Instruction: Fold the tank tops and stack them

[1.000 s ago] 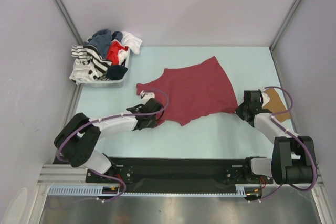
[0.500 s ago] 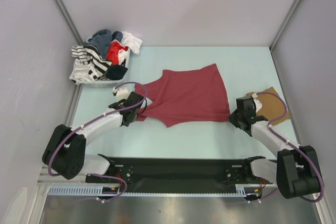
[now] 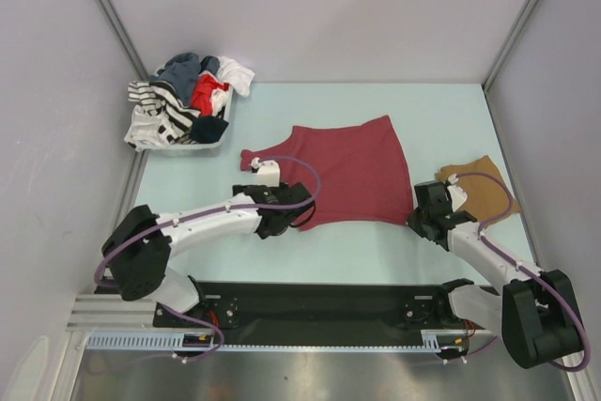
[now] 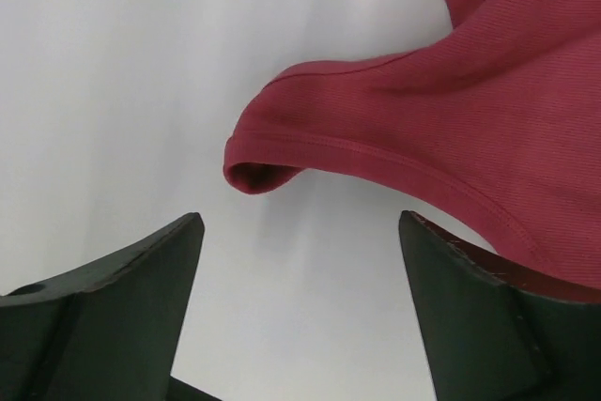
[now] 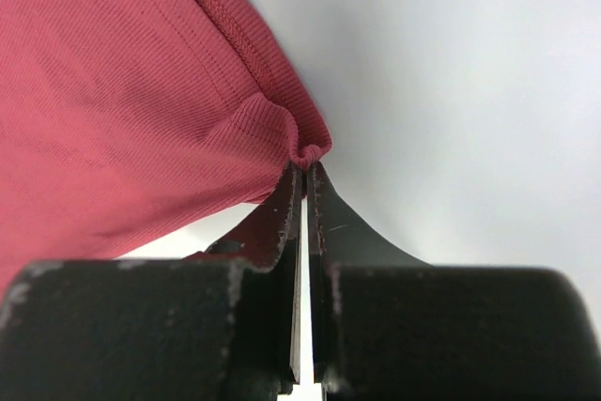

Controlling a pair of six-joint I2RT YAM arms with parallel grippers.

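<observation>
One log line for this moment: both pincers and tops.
left pincer: open, strap loose before it | right pincer: shut on maroon tank top corner | tan tank top: lying far right

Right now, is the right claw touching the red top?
Touching. The right wrist view shows the right gripper pinched shut on the maroon tank top at its corner.

Looked down on the whole table (image 3: 376,251) from high behind. Peered out real close past each wrist's fingers (image 4: 103,316). Overlapped on the maroon tank top (image 3: 352,171).
</observation>
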